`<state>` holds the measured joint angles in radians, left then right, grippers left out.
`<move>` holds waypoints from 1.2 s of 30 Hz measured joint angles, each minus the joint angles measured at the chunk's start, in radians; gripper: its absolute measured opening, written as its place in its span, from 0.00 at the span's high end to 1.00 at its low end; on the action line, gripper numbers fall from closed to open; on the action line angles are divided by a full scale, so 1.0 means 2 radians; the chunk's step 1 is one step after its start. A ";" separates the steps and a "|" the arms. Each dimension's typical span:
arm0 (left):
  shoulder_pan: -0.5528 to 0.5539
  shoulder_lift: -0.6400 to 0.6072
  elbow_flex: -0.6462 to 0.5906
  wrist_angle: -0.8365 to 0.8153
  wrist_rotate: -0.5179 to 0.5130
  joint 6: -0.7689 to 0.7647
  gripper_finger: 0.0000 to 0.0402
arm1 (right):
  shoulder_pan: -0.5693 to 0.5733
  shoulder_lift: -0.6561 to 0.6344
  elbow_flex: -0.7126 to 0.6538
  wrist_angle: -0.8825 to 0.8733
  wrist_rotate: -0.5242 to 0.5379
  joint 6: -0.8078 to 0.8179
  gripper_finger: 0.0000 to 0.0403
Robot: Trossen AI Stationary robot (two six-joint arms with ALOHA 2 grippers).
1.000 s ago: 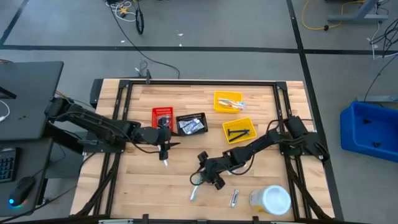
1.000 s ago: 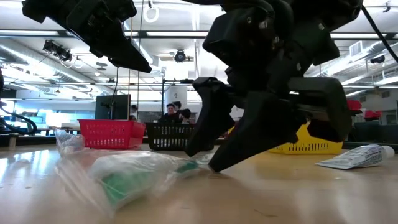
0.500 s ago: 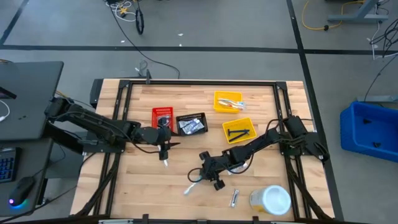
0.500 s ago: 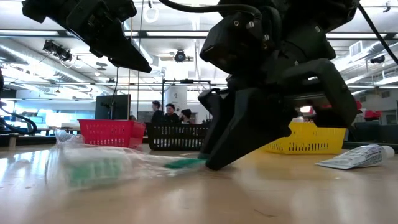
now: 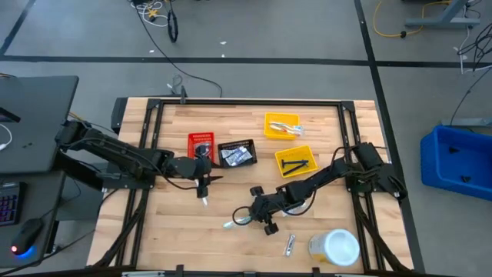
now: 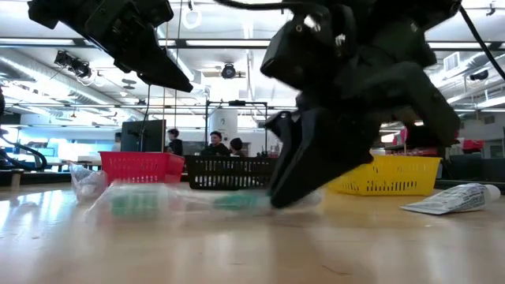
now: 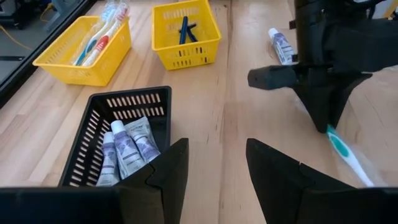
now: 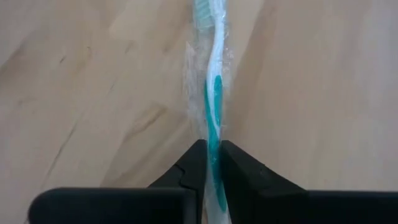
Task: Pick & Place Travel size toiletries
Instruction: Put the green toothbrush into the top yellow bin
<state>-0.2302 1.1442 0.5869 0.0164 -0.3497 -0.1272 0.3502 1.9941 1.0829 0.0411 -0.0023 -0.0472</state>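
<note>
Teal-and-white, a plastic-wrapped toothbrush (image 8: pixel 214 93) lies flat on the wooden tabletop (image 5: pixel 184 231) near its middle, pinched by the handle between the narrowed fingers of the right end effector (image 8: pixel 211 163), a low grip apparently meant to lift it toward the yellow toothbrush basket (image 7: pixel 85 42) at the far side. The left end effector (image 7: pixel 214 163) waits beside the black mesh basket of small tubes (image 7: pixel 118 140), fingers apart, holding nothing.

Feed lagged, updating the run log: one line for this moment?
right gripper: shut on clear-wrapped white-and-teal toothbrush, on table | left gripper: open, beside black basket | phase: grasp
</note>
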 joint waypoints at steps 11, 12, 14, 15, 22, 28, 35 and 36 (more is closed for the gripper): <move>0.001 0.000 0.000 0.002 -0.017 0.000 0.58 | -0.007 -0.133 0.001 -0.158 0.066 0.032 0.89; 0.001 0.000 0.000 0.002 -0.017 0.000 0.58 | -0.010 -0.148 0.001 -0.183 0.070 0.046 0.89; 0.001 0.000 0.000 0.002 -0.017 0.000 0.58 | -0.018 -0.180 0.001 -0.242 0.077 0.081 0.89; 0.001 0.000 0.000 0.002 -0.017 0.000 0.58 | -0.023 -0.198 0.001 -0.270 0.080 0.095 0.89; 0.001 0.000 0.000 0.003 -0.021 0.000 0.58 | -0.073 -0.305 0.002 -0.477 0.159 0.151 0.89; 0.001 0.000 0.000 0.003 -0.026 0.002 0.58 | -0.176 -0.337 0.002 -0.573 0.180 0.173 0.89; 0.002 0.000 0.000 0.003 -0.033 0.011 0.58 | -0.301 -0.322 0.002 -0.530 0.130 0.146 0.89; 0.001 0.000 0.000 0.003 -0.033 0.011 0.58 | -0.317 -0.318 0.002 -0.520 0.122 0.144 0.89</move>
<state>-0.2276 1.1442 0.5869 0.0216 -0.4152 -0.1047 -0.2829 1.3585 1.0863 -0.9988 0.2411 0.2416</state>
